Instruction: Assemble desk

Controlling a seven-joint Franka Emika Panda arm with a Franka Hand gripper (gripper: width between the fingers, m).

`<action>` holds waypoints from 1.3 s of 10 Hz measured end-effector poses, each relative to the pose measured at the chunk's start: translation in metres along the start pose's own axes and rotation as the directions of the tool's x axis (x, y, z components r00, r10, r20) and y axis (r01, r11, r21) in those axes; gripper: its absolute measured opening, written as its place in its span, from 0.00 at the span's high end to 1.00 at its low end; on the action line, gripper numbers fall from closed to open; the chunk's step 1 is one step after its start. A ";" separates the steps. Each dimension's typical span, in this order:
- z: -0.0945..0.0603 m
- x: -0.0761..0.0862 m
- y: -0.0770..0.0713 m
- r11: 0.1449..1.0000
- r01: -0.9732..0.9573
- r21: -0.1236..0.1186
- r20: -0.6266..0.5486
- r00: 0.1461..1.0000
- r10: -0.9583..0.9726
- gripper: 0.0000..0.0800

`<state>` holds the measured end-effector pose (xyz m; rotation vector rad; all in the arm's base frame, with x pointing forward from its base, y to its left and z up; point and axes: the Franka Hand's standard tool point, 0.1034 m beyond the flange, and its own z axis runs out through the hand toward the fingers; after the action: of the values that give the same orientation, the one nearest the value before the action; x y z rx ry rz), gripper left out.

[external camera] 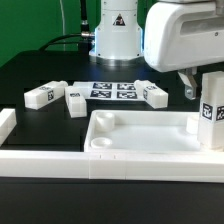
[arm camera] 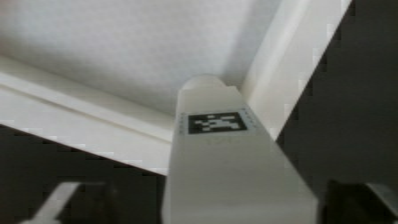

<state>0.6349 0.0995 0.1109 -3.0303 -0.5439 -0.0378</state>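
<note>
The white tray-like tabletop (external camera: 140,135) lies at the front of the table with its hollow side up. My gripper (external camera: 205,78) is at the exterior view's right. It is closing on a white block leg (external camera: 211,112) that stands upright at the tabletop's right end. The leg's tag faces the camera. In the wrist view the leg (arm camera: 222,160) runs out from between my gripper (arm camera: 214,208) fingers (arm camera: 63,205), and its tagged end is over the tabletop's hollow inside. Whether the leg's lower end touches a socket is hidden.
Three more legs lie on the black table behind the tabletop: two at the exterior view's left (external camera: 45,95) (external camera: 75,100) and one to the right (external camera: 155,95). The marker board (external camera: 113,90) lies between them. White border bars run along the front (external camera: 100,165) and left (external camera: 6,125).
</note>
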 end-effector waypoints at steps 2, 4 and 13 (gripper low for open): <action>0.000 0.000 0.000 1.000 0.000 0.000 0.000 1.000 0.000 0.64; 0.000 0.000 0.000 1.000 -0.020 0.001 0.000 1.000 0.020 0.64; 0.000 0.000 0.006 0.747 -0.664 0.038 0.008 0.748 0.664 0.64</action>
<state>0.6365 0.0941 0.1101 -2.9839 0.5596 0.0003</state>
